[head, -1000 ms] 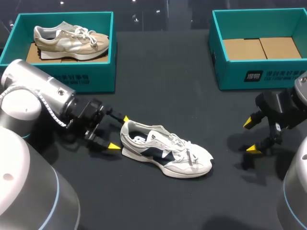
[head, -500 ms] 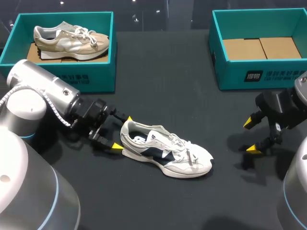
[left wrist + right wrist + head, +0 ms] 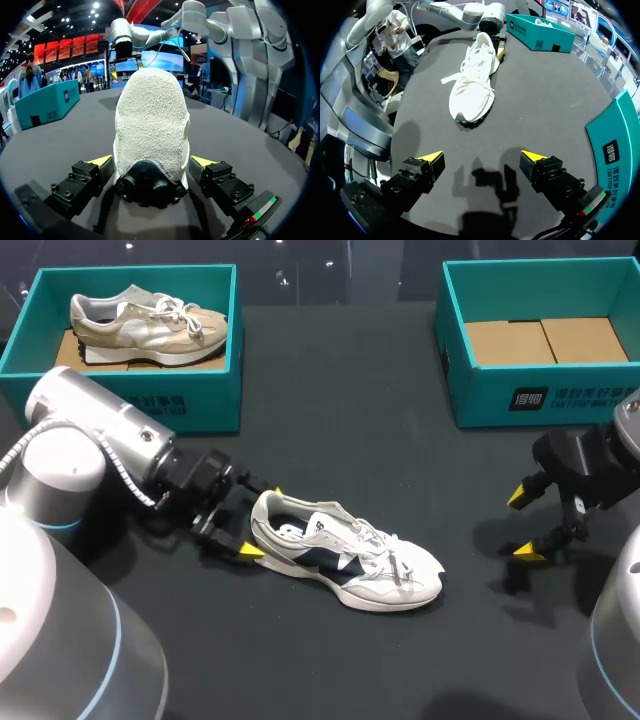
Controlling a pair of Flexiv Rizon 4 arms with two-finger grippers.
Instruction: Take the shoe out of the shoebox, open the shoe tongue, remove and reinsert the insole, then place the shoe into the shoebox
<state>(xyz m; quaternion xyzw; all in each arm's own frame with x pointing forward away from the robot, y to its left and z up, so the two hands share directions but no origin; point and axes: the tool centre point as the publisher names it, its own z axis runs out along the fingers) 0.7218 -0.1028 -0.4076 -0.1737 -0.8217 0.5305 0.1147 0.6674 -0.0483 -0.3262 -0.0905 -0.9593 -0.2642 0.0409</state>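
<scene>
- Left wrist view: the left gripper (image 3: 151, 161) stands spread wide. Its black bolted finger blocks and yellow wedge tips sit just beside the heel of the shoe (image 3: 150, 115), one on each side, and it is not clamped on the heel.
- The heel facing that camera is a tall rounded dome of white, pebbled fabric. A dark, glossy moulded piece sits at its base, next to the table surface.
- Head view: the left gripper (image 3: 264, 522) comes in low from the left, with the heel between its fingers.
- The shoe (image 3: 345, 558) stands upright on its sole near the middle of the table (image 3: 330, 430), outside both boxes, with its toe towards the right arm's side. It has a white upper with navy side panels, a thick white sole and loose white laces.
- The table top is black and matte.
- The right gripper (image 3: 521, 525) is held above the table at the right, well apart from the shoe. Its fingers are parted with nothing between them.
- In the right wrist view the right gripper (image 3: 481, 157) casts its shadow on bare table, and the toe of the shoe (image 3: 472, 85) points towards it.
- The empty shoebox (image 3: 540, 400) stands at the far right. It is rectangular teal card with a floor of two brown cardboard flaps. Black print shows on its front wall but is not read.
- The second shoebox (image 3: 130, 405) stands at the far left, of the same teal card and also with black print. It holds a beige shoe (image 3: 145, 320) with white laces.
</scene>
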